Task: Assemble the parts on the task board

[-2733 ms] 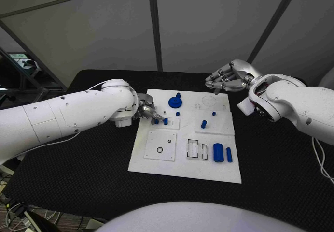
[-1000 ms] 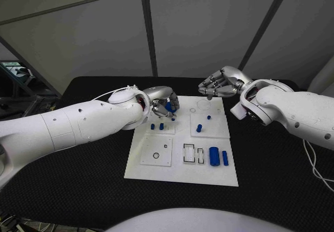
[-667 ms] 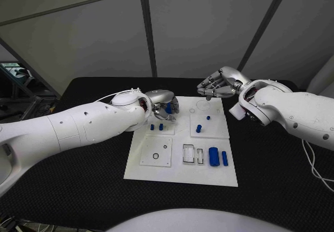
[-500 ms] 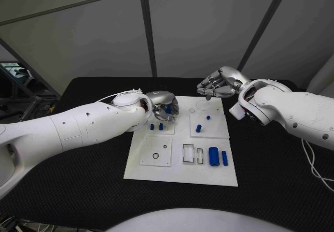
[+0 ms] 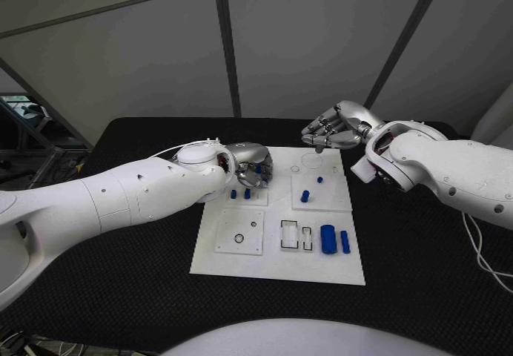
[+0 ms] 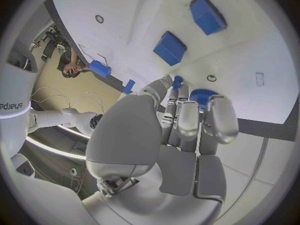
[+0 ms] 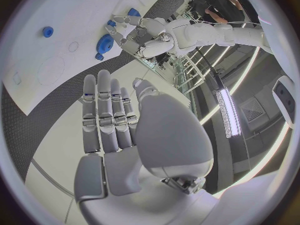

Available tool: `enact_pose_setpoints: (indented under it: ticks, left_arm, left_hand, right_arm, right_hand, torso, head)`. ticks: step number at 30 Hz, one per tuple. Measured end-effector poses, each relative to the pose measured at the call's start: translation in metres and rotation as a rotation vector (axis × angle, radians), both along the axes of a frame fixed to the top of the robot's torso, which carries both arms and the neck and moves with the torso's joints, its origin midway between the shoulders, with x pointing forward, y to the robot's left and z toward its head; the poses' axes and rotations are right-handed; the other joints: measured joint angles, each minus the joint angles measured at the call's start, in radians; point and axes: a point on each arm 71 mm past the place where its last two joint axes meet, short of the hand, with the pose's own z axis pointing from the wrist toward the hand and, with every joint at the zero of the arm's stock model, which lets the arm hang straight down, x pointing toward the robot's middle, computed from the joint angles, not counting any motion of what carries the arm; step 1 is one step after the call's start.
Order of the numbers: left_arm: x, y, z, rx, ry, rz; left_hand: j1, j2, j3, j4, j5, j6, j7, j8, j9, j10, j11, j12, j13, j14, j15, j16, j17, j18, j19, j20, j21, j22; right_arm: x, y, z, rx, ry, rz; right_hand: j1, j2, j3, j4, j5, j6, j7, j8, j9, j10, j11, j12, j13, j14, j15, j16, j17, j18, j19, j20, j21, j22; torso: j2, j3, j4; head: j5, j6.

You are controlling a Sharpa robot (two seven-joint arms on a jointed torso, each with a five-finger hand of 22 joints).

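The white task board [image 5: 244,256] lies mid-table. At its far left corner my left hand [image 5: 254,167] curls down over the round blue part [image 6: 201,95]; in the left wrist view the thumb and a finger sit on either side of a separate small blue part beside it. Two short blue pegs [image 5: 239,194] stand just in front of that hand. A blue peg [image 5: 305,197] and a smaller one [image 5: 319,179] stand on the right panel. A thick blue cylinder [image 5: 328,239] and a thin one [image 5: 345,242] lie near the board's right edge. My right hand [image 5: 333,127] hovers beyond the far edge, holding nothing.
Empty outlined slots [image 5: 292,234] and a small round hole [image 5: 239,238] mark the board's near half. A circular recess [image 5: 311,159] lies below the right hand. Black table surface [image 5: 128,267] surrounds the board.
My left hand has moved from the two pegs up and right onto the round blue part and settled its fingers around the small blue part beside it. The right hand has barely moved.
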Motion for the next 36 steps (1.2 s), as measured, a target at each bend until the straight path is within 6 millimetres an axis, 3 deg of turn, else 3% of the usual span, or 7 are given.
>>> enact_pose_setpoints:
  ticks: [4,6,11,13,15,17,36]
  left_arm:
    - [0.0004,0.0,-0.0012,0.004,0.001,0.003]
    - [0.0011,0.0005,-0.0015,0.006,0.001,0.006]
    - [0.0022,0.0011,-0.002,0.009,0.001,0.012]
    - [0.0025,0.001,-0.002,0.01,0.002,0.014]
    - [0.0026,0.0009,-0.0021,0.011,0.002,0.016]
    - [0.0027,0.0008,-0.0022,0.012,0.003,0.018]
    - [0.0015,0.001,-0.0026,0.003,0.0,0.023]
  left_hand:
    - [0.0,0.0,0.014,-0.004,0.0,0.002,0.002,-0.004,-0.002,0.003,-0.001,-0.002,-0.003,0.004,-0.004,0.0,-0.001,-0.002,0.0,0.0,0.006,0.003]
    - [0.0,0.0,0.018,-0.004,0.0,0.003,0.003,-0.004,-0.002,0.008,-0.002,-0.003,-0.004,0.004,-0.004,0.0,-0.002,-0.047,0.0,0.0,0.006,0.004]
    - [0.004,0.004,0.031,-0.009,0.0,0.003,0.003,-0.009,-0.006,0.01,0.0,-0.011,-0.007,0.004,-0.004,0.0,-0.007,-0.045,0.0,0.0,0.006,0.006]
    - [0.004,0.004,0.034,-0.007,0.0,0.003,0.003,-0.011,-0.006,0.01,0.0,-0.011,-0.008,0.004,-0.004,0.0,-0.007,0.0,0.011,0.0,0.02,0.017]
    - [0.004,0.004,0.037,-0.01,0.0,0.003,0.003,-0.011,-0.007,0.01,0.0,-0.011,-0.009,0.004,-0.004,0.0,-0.007,-0.002,0.014,0.0,0.035,0.021]
    - [0.004,0.004,0.038,-0.011,0.0,0.003,0.003,-0.011,-0.007,0.01,0.0,-0.011,-0.009,0.004,-0.004,0.0,-0.008,-0.038,0.014,0.0,0.037,0.021]
    - [0.014,0.033,0.11,-0.041,-0.005,0.065,-0.003,-0.004,-0.009,0.079,-0.016,-0.009,-0.004,0.012,-0.012,0.01,-0.007,-0.039,0.03,-0.009,0.068,0.021]
  right_arm:
    - [0.0,0.0009,0.0,0.0,0.0,0.002]
    - [0.0001,0.0009,0.0,0.0,0.0,0.002]
    - [0.0001,0.0011,0.0,0.0,-0.001,0.002]
    - [0.0001,0.0012,0.0,0.0,-0.001,0.002]
    - [0.0001,0.0012,0.0,-0.001,-0.001,0.002]
    - [0.0001,0.0012,-0.0001,-0.001,-0.002,0.002]
    - [0.0,0.0018,-0.0005,-0.004,-0.003,0.004]
  right_hand:
    - [0.0,0.0,0.0,0.0,0.0,0.0,0.0,0.0,0.0,0.0,0.0,0.0,0.0,0.0,0.0,0.0,0.0,0.0,0.0,0.0,0.0,0.0]
    - [0.0,0.0,0.0,0.0,0.0,0.0,0.0,0.0,0.0,0.0,0.0,0.0,0.0,0.0,0.0,0.0,0.0,0.0,0.0,0.0,0.0,0.0]
    - [0.0,0.0,0.0,0.0,0.0,0.0,0.0,0.0,0.0,0.0,0.0,0.0,0.0,0.0,0.0,0.0,0.0,0.0,0.0,0.0,0.0,0.0]
    - [0.0,0.0,0.0,0.0,0.0,0.0,0.0,0.0,0.0,0.0,0.0,0.0,0.0,0.0,0.0,0.0,0.0,0.0,0.0,0.0,0.0,0.0]
    - [0.0,0.0,0.0,0.0,0.0,0.0,0.0,0.0,0.0,0.0,0.0,0.0,0.0,0.0,0.0,0.0,0.0,0.0,0.0,0.0,0.0,0.0]
    - [0.0,0.0,0.0,0.0,0.0,0.0,0.0,0.0,0.0,0.0,0.0,0.0,0.0,0.0,0.0,0.0,0.0,0.0,0.0,0.0,0.0,0.0]
    - [0.0,0.0,0.0,0.0,0.006,0.0,0.0,0.0,0.0,0.0,0.0,0.0,0.0,0.0,0.0,0.0,0.0,0.0,0.0,0.0,0.0,0.0]
  torso:
    - [0.0,0.0001,0.0]
    - [0.0,0.0001,0.0001]
    - [0.0,0.0,0.0001]
    - [0.0,0.0,0.0001]
    - [0.0,0.0,0.0001]
    - [0.0,0.0,0.0001]
    - [-0.001,-0.0003,0.0005]
  head:
    - [0.0,-0.001]
    - [0.001,-0.001]
    - [0.001,-0.002]
    - [0.001,-0.002]
    - [0.001,-0.003]
    - [0.001,-0.004]
    - [0.001,-0.004]
